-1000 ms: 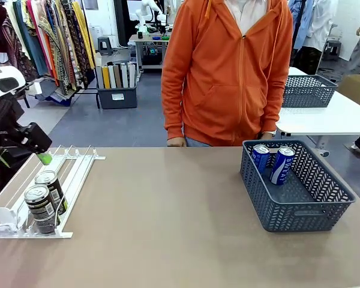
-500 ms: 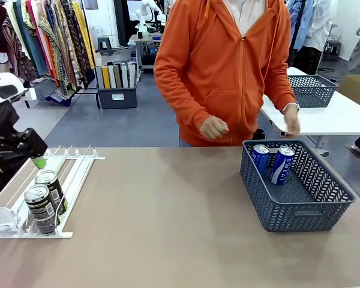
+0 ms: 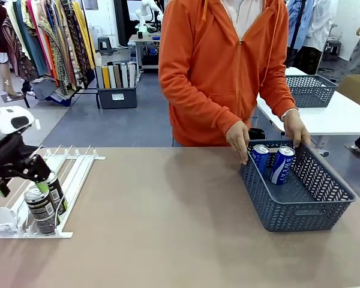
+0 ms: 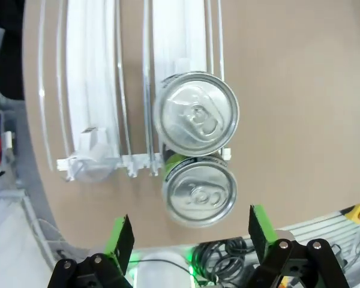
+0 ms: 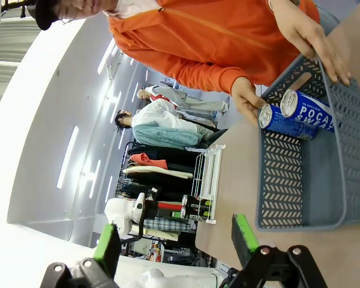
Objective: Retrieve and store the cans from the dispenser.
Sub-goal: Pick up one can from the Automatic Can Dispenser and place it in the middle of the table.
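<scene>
Two dark cans stand one behind the other at the front end of the white dispenser (image 3: 78,171): the front can (image 3: 41,210) (image 4: 199,191) and the rear can (image 3: 55,191) (image 4: 196,114). My left gripper (image 3: 21,185) (image 4: 189,234) hangs open above them, looking down on their silver tops, its green pads (image 4: 121,239) spread wider than the front can. Two blue cans (image 3: 261,157) (image 3: 282,165) (image 5: 276,120) lean in the grey mesh basket (image 3: 300,210) (image 5: 300,180). My right gripper (image 5: 175,240) is open and empty, well away from the basket.
A person in an orange hoodie stands at the far side with both hands (image 3: 238,139) (image 3: 297,129) on the basket's far rim. The dispenser's other lanes (image 4: 90,90) hold no cans. Bare tabletop (image 3: 168,222) lies between dispenser and basket.
My left gripper has come down and forward over the two dark cans. The person's hands have moved onto the basket's far rim.
</scene>
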Robot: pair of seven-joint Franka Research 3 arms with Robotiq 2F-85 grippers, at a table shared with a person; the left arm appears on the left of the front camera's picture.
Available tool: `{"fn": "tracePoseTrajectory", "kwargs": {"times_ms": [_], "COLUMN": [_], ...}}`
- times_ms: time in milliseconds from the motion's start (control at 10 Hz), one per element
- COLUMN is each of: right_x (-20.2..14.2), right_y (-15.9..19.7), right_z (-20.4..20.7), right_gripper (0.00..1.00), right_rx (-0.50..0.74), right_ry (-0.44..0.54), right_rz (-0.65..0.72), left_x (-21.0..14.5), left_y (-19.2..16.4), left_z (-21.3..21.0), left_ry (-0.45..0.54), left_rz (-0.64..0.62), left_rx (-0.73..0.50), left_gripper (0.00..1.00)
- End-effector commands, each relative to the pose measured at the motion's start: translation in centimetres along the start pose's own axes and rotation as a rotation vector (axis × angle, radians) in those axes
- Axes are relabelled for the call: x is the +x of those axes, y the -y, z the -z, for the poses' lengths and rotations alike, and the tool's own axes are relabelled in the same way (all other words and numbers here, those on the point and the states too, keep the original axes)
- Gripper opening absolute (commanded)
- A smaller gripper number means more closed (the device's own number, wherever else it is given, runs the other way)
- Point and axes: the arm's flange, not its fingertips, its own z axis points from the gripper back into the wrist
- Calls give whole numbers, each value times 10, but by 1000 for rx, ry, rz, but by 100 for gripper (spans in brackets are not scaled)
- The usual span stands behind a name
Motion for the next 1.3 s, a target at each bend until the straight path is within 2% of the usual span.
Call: {"fn": "tracePoseTrajectory", "kwargs": {"times_ms": [0,400,900,1000,1100,1200], "right_x": [3,3,3,3,3,3], "right_y": [-4,-4,-4,-4,-4,-4], "right_z": [1,1,1,1,1,1], "right_gripper": [100,100,100,100,100,100], "right_rx": [19,19,19,19,19,19], "right_ry": [15,15,15,15,15,15], "right_rz": [-1,-1,-1,-1,-1,-1], "left_x": [7,17,19,19,19,19], "left_y": [6,8,9,10,10,11], "left_z": [15,34,38,38,38,39], "left_ry": [6,-11,-8,-1,7,8], "left_rz": [-6,-32,-41,-32,-35,-33], "left_rx": [-41,-15,3,25,26,33], "left_gripper": [100,100,100,59,0,0]}}
